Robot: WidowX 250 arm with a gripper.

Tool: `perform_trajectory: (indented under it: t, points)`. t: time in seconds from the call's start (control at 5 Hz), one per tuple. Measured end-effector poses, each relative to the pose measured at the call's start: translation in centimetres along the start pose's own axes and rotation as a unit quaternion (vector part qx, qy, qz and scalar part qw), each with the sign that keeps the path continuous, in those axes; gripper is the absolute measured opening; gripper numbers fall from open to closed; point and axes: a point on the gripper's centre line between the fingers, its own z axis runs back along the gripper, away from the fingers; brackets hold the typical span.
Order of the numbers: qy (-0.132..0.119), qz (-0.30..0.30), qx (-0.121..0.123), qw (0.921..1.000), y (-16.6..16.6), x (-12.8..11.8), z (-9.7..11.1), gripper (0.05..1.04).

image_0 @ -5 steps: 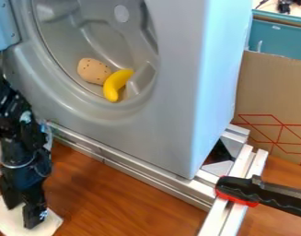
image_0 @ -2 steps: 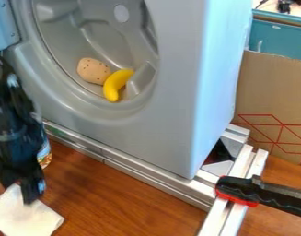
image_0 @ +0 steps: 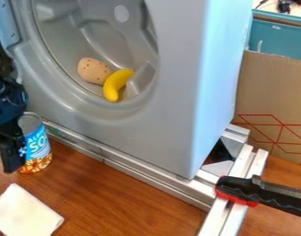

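Note:
The black gripper [image_0: 3, 159] hangs at the left edge, above the wooden table. It stands open with nothing between its fingers. Just to its right is a can [image_0: 37, 150] with a blue and orange label, partly behind the arm. A white cloth [image_0: 26, 212] lies flat on the table below the gripper, apart from it. Inside the grey drum [image_0: 109, 34], a yellow banana [image_0: 115, 85] rests against a beige, dark-speckled potato-like object [image_0: 93, 71].
The grey washer-like housing [image_0: 177, 92] stands behind metal rails [image_0: 131, 173]. A black and red clamp [image_0: 245, 191] sits on the rails at the lower right. Behind the housing at the right is a cardboard box [image_0: 269, 87].
The gripper has risen from over the cloth and shifted toward the left edge. The cloth is now uncovered on the table, and more of the can shows.

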Motion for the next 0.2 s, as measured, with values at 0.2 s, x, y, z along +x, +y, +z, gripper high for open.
perform_trajectory:
  t: [0.2]
  points:
    - [0.013, -0.008, 0.015, 0.9998, -0.5, 0.03, -0.02, 1.0]
